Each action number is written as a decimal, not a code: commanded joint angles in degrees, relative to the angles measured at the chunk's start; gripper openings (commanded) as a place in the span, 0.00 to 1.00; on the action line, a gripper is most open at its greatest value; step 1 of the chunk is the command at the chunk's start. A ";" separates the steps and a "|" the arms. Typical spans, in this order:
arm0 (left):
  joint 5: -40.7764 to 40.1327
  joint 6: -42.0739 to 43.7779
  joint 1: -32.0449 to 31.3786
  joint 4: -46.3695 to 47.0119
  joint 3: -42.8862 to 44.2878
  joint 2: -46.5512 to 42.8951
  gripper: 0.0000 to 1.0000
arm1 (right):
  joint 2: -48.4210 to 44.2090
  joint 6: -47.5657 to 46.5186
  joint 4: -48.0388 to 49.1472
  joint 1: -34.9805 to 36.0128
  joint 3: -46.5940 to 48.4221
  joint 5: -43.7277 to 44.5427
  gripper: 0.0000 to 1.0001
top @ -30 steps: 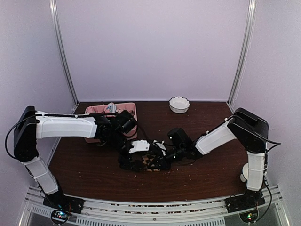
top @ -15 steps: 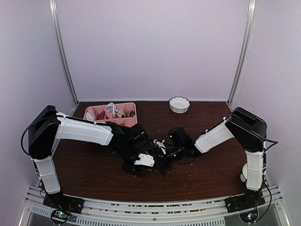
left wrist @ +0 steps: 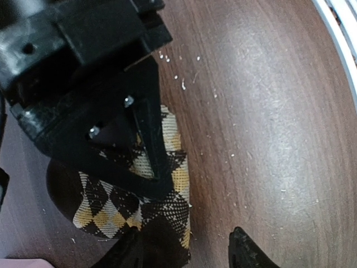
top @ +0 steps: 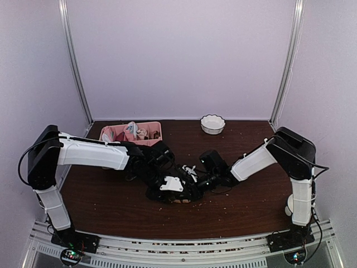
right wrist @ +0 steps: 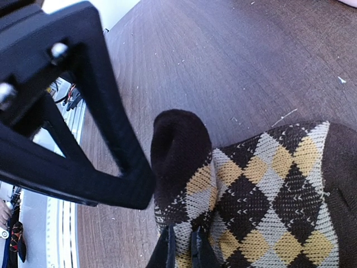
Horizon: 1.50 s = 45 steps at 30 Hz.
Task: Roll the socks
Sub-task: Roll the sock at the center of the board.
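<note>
Grippers of both arms meet low over the argyle sock (right wrist: 268, 190), which lies bunched on the wooden table (top: 100, 195) between them. The right gripper (right wrist: 181, 248) has its fingers almost together, and their tips are sunk into a fold of the dark brown and tan fabric directly ahead. The sock's rounded dark end stands just beyond those tips, to their left. The left gripper (left wrist: 187, 255) has its jaws apart. The sock's dark edge sits against one fingertip, and bare wood shows between the fabric and the other fingertip (left wrist: 242, 254), so nothing is clamped there. Ahead of the left gripper the sock stretches forward, with a black finger of the right gripper lying across it. A pink tray (top: 114, 133) stands behind the left arm's wrist, well apart from the sock. A white bowl (top: 203, 124) sits far beyond the right gripper, by the table's back edge.
</note>
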 commanded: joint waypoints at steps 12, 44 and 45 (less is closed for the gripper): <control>-4.40 -0.41 1.10 2.16 1.55 7.31 0.38 | 7.14 2.18 -16.07 -1.09 -4.55 10.14 0.00; 11.09 -2.31 8.24 -22.91 19.75 23.92 0.00 | -23.63 12.51 16.66 -1.51 -32.51 43.91 1.00; 11.39 -2.30 8.24 -23.52 20.24 24.16 0.00 | -26.31 12.82 17.12 -1.30 -34.01 48.16 1.00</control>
